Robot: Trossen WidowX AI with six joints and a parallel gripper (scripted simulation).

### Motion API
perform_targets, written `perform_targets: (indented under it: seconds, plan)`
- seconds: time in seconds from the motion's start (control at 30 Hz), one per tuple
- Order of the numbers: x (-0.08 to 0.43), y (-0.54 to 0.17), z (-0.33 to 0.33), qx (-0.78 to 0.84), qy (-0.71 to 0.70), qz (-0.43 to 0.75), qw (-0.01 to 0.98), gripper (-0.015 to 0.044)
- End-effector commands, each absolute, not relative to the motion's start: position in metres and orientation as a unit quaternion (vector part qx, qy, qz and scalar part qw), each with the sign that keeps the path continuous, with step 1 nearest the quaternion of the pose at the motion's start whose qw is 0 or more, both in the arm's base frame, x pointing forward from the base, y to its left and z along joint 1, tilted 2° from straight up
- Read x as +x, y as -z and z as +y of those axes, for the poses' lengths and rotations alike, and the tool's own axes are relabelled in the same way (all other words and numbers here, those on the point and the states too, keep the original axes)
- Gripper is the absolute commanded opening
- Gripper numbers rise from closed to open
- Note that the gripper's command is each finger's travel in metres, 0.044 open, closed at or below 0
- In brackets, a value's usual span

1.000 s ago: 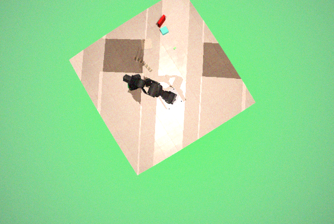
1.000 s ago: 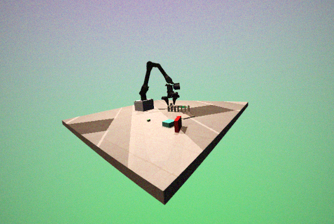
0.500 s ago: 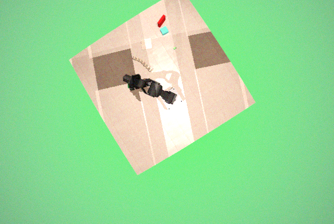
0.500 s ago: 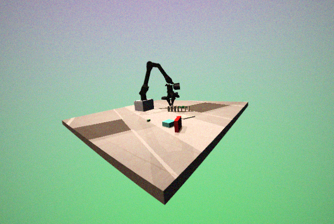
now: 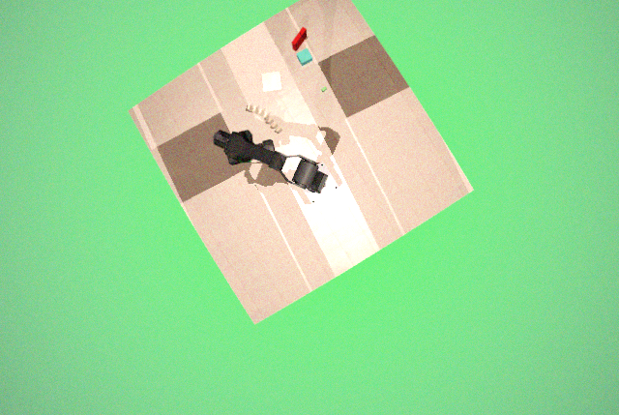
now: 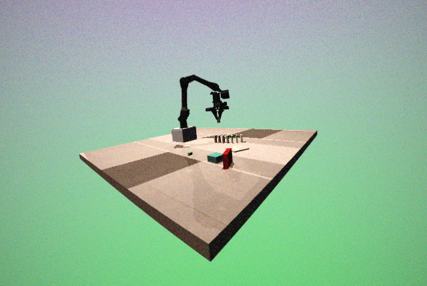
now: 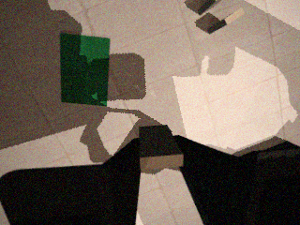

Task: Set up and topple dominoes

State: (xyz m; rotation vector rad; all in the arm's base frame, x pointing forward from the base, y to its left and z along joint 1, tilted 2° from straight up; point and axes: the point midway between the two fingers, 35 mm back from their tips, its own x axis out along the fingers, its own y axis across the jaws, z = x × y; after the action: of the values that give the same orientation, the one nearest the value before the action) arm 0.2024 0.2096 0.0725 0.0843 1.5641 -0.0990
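Note:
My gripper (image 6: 218, 119) (image 7: 157, 142) is shut on a domino (image 6: 218, 121) (image 7: 161, 161). The domino shows a dark top and a tan side between the fingertips in the wrist view. It is held well above the table, higher than the row in the exterior view. The row of several pale dominoes (image 5: 268, 119) (image 6: 227, 139) stands upright in a slightly curved line. Two of its dominoes (image 7: 209, 23) (image 7: 199, 6) show at the top right of the wrist view. The fingers are hidden under the arm in the top view.
A green rectangle (image 7: 96, 49) lies flat left of the held domino in the wrist view. A pale square (image 5: 271, 81) (image 6: 241, 149) lies near the row. A teal block (image 5: 304, 57) (image 6: 214, 157), a red block (image 5: 299, 39) (image 6: 227, 159) and a small green block (image 5: 323, 89) (image 6: 189, 153) are farther off.

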Motion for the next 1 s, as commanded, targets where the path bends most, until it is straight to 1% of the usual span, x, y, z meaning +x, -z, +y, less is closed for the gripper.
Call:
perform_targets:
  seconds: [0.0,0.1,0.3,0.5,0.97]
  plan:
    - [0.199,-0.087,0.206,0.036,0.048,0.706,0.705,0.0107]
    - [0.206,-0.087,0.199,0.027,0.039,0.706,0.706,0.0107]
    - [0.252,-0.089,0.131,-0.055,-0.038,0.704,0.707,0.0107]
    - [0.275,-0.089,0.075,-0.151,-0.133,0.693,0.692,0.0107]
    - [0.276,-0.085,0.073,-0.154,-0.136,0.693,0.691,0.0107]
